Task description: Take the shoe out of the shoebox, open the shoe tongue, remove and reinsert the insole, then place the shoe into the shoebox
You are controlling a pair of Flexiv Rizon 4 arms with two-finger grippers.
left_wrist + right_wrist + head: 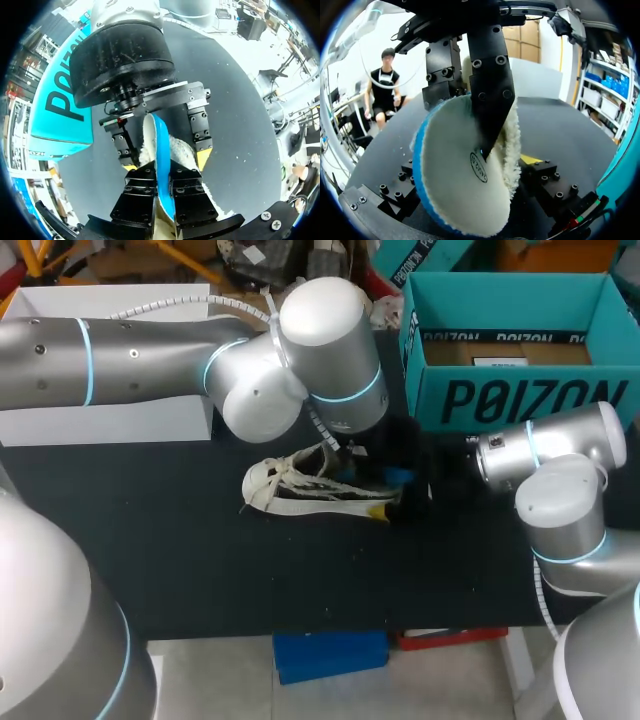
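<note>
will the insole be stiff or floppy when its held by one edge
Probably floppy: the insole is thin and looks curved where the left gripper pinches it. Likely light, being so thin. Its fleecy face may squash and slip in a loose grip.

Left arm (150, 365): silver tubes, pale-blue joint rings, white cable (ribbed, running along its top).
Right arm (565, 475): matching silver, blue-ringed, rounded caps.
Left gripper (164, 176): black blocks, socket screws.

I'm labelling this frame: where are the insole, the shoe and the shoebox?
insole (455, 190), right wrist view, on its white fleecy face.
shoe (300, 486), head view, on its white laced front.
shoebox (520, 400), head view, on its teal front wall.
</note>
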